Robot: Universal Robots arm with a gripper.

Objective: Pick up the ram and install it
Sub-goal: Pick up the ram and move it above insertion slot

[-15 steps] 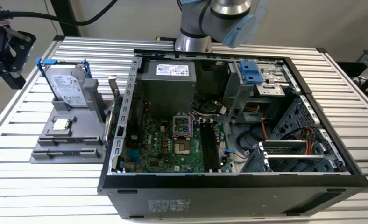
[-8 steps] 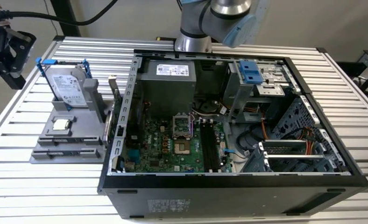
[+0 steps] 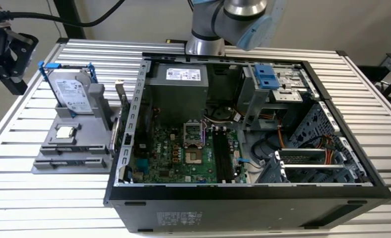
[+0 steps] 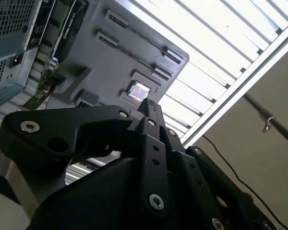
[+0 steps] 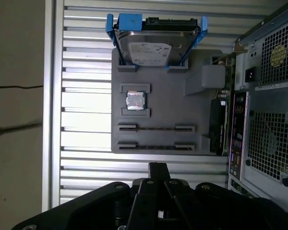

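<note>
The ram [image 5: 156, 128] looks to be the thin dark strip on edge in the grey tray [image 5: 173, 105] (hard to be sure), just beside the processor [image 5: 135, 101]. The gripper [image 5: 157, 168] hovers off the tray's edge, jaws closed on nothing. A skewed approach could clip the processor or tip the strip. The case [image 5: 269, 96] crowds one side; open table [image 5: 86, 96] lies opposite.

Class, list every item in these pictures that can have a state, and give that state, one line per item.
computer case, lying on its side, side panel off, inside exposed.
hard drive, standing upright in the grey holder, blue rails fitted.
processor chip, lying flat in its recess on the holder.
gripper, in the air, clear of the holder.
</note>
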